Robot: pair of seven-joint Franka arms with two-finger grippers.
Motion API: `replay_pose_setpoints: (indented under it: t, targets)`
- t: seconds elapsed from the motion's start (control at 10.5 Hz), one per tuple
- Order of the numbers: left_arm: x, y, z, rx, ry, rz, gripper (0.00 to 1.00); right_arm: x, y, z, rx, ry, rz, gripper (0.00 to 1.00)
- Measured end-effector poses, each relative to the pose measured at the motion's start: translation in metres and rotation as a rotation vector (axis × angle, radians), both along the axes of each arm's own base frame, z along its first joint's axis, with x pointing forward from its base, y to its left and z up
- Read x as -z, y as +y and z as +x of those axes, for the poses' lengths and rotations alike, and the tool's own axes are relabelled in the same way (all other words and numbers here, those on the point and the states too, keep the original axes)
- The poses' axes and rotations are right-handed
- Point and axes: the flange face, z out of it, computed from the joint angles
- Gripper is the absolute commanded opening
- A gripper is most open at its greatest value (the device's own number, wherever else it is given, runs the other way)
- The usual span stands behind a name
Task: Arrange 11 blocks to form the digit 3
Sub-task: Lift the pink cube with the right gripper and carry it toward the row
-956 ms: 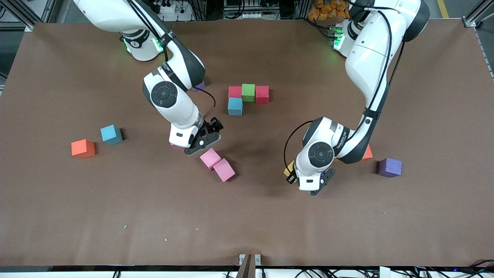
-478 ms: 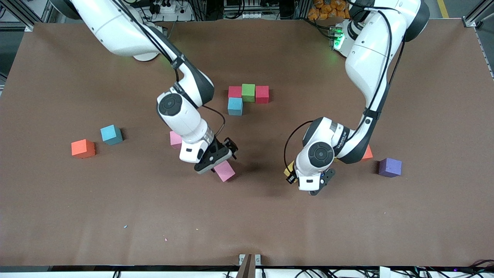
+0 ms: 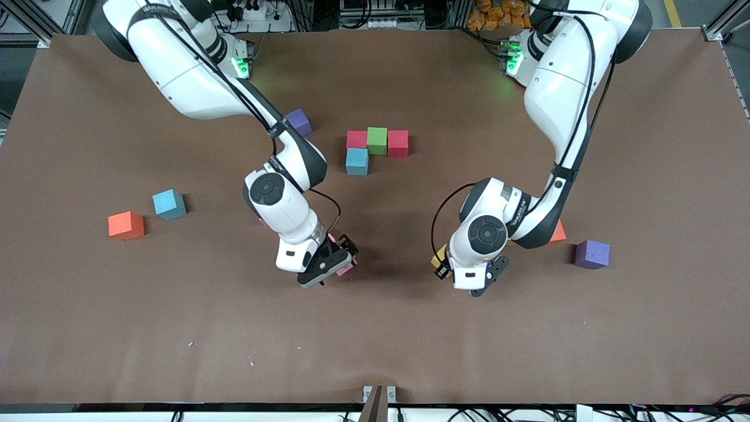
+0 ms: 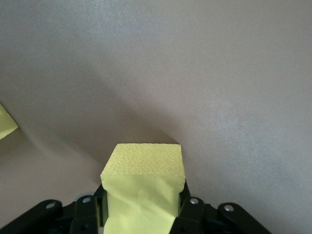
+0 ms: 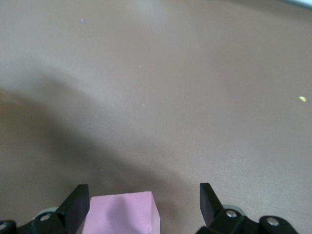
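Right wrist view shows a pink block [image 5: 122,213] between the spread fingers [image 5: 77,204] of the right gripper [image 5: 141,207], closer to one finger than the other and apparently touching neither; as a cube it has no long axis, and its edges run square to the fingers. From the front view the same pink block [image 3: 345,268] is almost hidden under the right gripper [image 3: 328,266], only a corner showing, so that view cannot tell how wide the jaws stand.

Left wrist view shows a yellow block [image 4: 142,187] squeezed between the fingers of the left gripper [image 4: 141,214], its sides dented by the grip, one flat face turned toward the wrist camera, with bare table [image 4: 195,73] past it. A second yellow piece [image 4: 6,123] lies at that picture's edge. In the front view the left gripper [image 3: 469,281] hangs low over the table and only a yellow sliver [image 3: 438,257] peeks out beside the wrist.

Farther from the front camera than both grippers sits a cluster of red [image 3: 356,139], green [image 3: 377,140], red [image 3: 398,143] and light blue [image 3: 357,161] blocks.
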Motion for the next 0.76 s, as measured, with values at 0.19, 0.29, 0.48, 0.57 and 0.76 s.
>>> replay_pose_setpoints:
  t: [0.19, 0.29, 0.48, 0.57, 0.76]
  targets:
    - [0.000, 0.000, 0.000, 0.000, 0.000, 0.000, 0.00, 0.009, 0.008, -0.003, 0.009, 0.013, 0.004, 1.00]
    - [0.000, 0.000, 0.000, 0.000, 0.000, 0.000, 0.00, 0.011, 0.013, -0.006, 0.027, 0.021, 0.012, 1.00]
    - [0.000, 0.000, 0.000, 0.000, 0.000, 0.000, 0.00, 0.012, 0.022, -0.011, 0.039, 0.030, 0.017, 1.00]
    - [0.000, 0.000, 0.000, 0.000, 0.000, 0.000, 0.00, 0.014, 0.022, -0.012, 0.037, 0.036, 0.011, 1.00]
    - [0.000, 0.000, 0.000, 0.000, 0.000, 0.000, 0.00, 0.023, 0.020, -0.017, 0.037, 0.095, -0.035, 1.00]
